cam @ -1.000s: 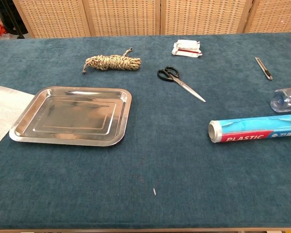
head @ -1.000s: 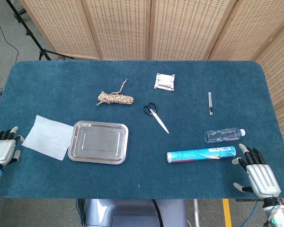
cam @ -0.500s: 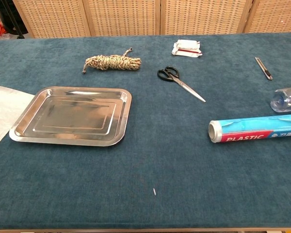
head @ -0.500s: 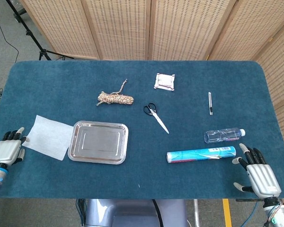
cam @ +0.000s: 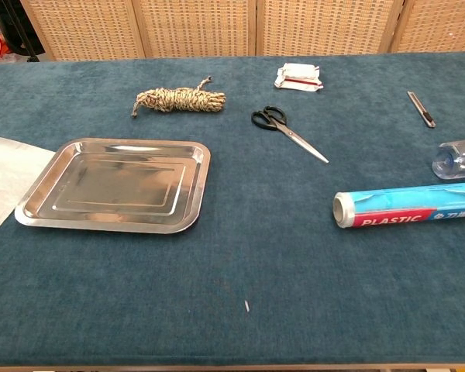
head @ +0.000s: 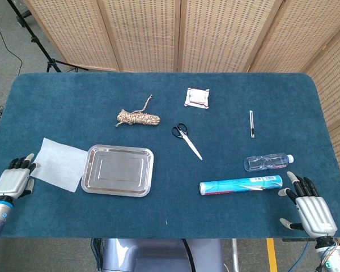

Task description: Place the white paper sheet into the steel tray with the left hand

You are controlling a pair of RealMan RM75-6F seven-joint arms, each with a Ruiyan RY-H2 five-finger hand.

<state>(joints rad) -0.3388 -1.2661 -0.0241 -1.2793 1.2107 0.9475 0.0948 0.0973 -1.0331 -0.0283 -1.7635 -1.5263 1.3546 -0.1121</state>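
Note:
The white paper sheet (head: 59, 164) (cam: 4, 177) lies flat on the blue cloth, just left of the steel tray (head: 118, 170) (cam: 116, 186). The tray holds nothing. My left hand (head: 12, 180) shows only in the head view, at the table's front left; its fingers are apart, their tips beside the sheet's left corner, and it holds nothing. My right hand (head: 309, 208) hovers at the front right edge with fingers spread, holding nothing. Neither hand appears in the chest view.
Behind the tray lie a rope bundle (head: 137, 118), scissors (head: 186, 139), a white packet (head: 197, 97) and a pen-like cutter (head: 251, 123). A water bottle (head: 267, 162) and a plastic-wrap roll (head: 241, 185) lie near my right hand. Wicker screens stand behind the table.
My left hand has moved right, closing in on the sheet's left corner. The right hand and all objects stay put.

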